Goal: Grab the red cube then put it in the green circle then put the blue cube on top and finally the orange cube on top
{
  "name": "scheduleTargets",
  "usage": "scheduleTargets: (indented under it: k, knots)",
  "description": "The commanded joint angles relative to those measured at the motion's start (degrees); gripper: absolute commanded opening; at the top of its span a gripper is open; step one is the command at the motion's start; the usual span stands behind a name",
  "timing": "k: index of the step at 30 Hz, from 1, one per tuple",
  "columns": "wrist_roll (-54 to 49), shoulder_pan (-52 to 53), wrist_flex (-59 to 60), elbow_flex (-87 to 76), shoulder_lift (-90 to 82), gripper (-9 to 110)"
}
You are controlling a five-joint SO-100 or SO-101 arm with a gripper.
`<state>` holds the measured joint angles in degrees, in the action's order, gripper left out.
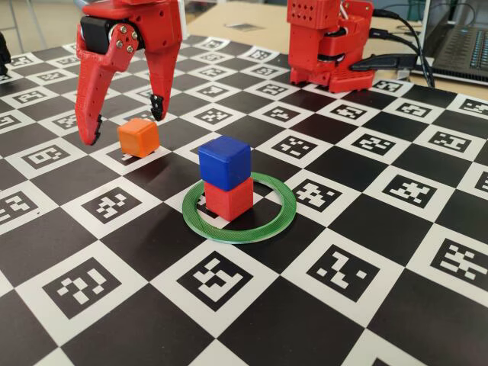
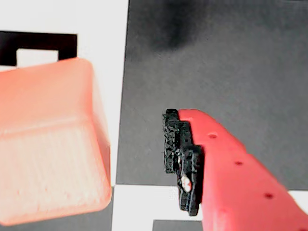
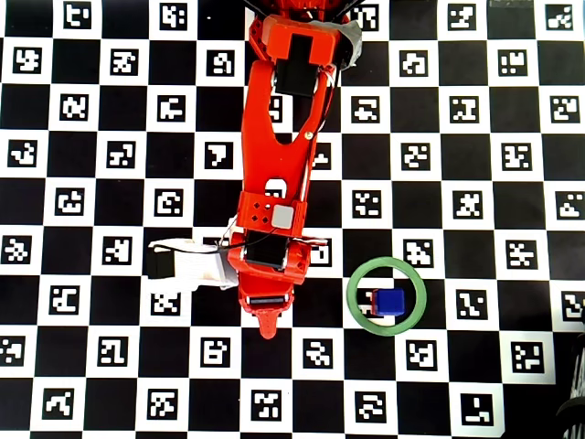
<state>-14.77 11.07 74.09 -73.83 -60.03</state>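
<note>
Orange cube (image 1: 139, 137) on the counter (image 1: 152, 328), well apart from the green circle (image 1: 267, 226). Inside the circle: blue cube (image 1: 225, 162) stacked on red cube (image 1: 229, 198). Last step in hand. End effector (image 1: 126, 122) wide open, empty, fingers straddling the orange cube, apparently not touching. Next, likely: lower, close.

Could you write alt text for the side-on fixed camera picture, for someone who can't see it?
A red robot gripper hangs open over a small orange cube on a black-and-white checkered board printed with square markers. Nearby, a blue cube sits stacked on a red cube inside a flat green circle.
</note>
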Motion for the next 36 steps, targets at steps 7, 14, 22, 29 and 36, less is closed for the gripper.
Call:
scheduleTargets:
  k: [7,14,22,29,36]
  knots:
    - [0.88,-1.67,-3.25,-0.7,-1.23,48]
    - [0.62,-1.85,-3.6,-0.79,-1.14,48]
    - [-1.67,-2.02,-4.22,-0.62,-1.05,48]
    - [-5.89,-1.49,-5.19,-0.88,-1.14,48]
    - [-10.11,-1.14,-5.62,-1.05,-1.23,48]
